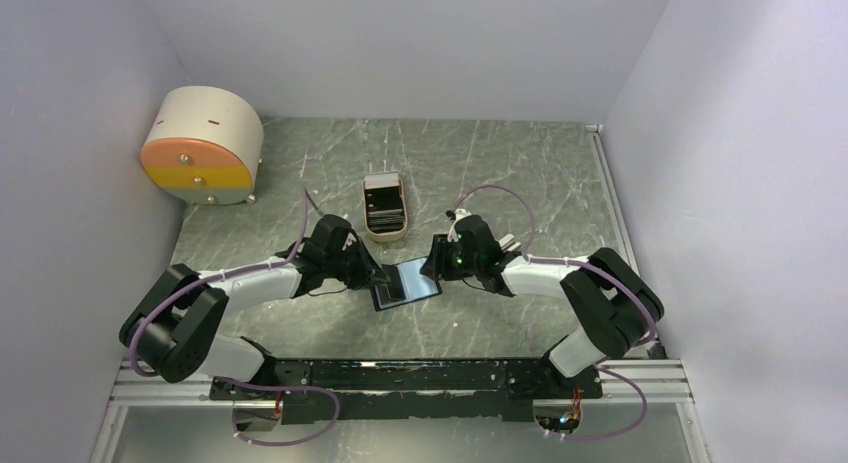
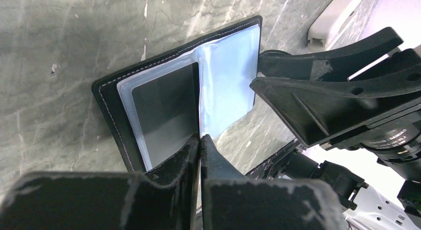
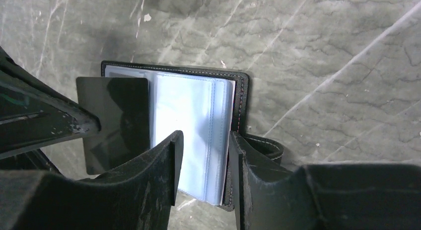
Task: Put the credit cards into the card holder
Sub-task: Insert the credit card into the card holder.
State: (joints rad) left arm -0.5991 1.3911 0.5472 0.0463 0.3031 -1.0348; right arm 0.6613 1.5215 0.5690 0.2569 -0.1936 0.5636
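Note:
The card holder (image 1: pixel 412 283) lies open on the table between my grippers, its blue-grey pockets facing up (image 2: pixel 231 66). My left gripper (image 2: pixel 200 139) is shut on a dark credit card (image 2: pixel 166 111) by its edge; the card lies over the holder's left half (image 3: pixel 116 115). My right gripper (image 3: pixel 204 145) is open, its jaws straddling the right edge of the card holder (image 3: pixel 193 106), one finger over the pockets and one outside the cover by the snap tab (image 3: pixel 265 145). More credit cards (image 1: pixel 384 211) lie in a beige tray (image 1: pixel 385 237) behind.
A big beige-and-orange round box (image 1: pixel 203 146) stands at the back left against the wall. A white object beside my right gripper also shows in the left wrist view (image 2: pixel 332 19). Walls close in the table on the left, back and right.

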